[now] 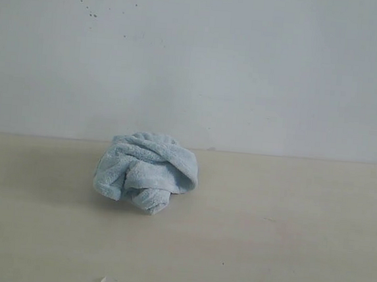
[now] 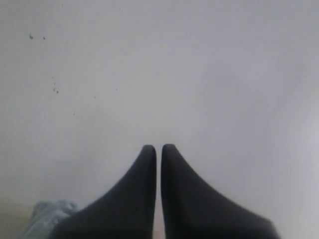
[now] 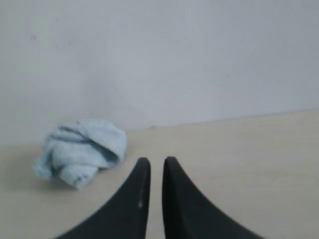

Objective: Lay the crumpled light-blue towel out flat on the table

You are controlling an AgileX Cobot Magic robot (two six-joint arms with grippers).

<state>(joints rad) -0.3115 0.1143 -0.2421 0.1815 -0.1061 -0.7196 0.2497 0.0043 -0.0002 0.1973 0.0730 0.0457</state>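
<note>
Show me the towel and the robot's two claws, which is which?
towel (image 1: 146, 171): exterior view, middle of the crumpled bundle.
left claw (image 2: 158, 148): left wrist view, between its fingertips.
right claw (image 3: 156, 160): right wrist view, between its fingertips.

A plain white wall (image 1: 248, 67) fills the upper half of the exterior view; a few small dark specks (image 1: 92, 15) dot it toward the upper left; it meets the pale beige surface (image 1: 298, 243) in a straight horizontal line; the light is soft and even, with only faint shadows
</note>
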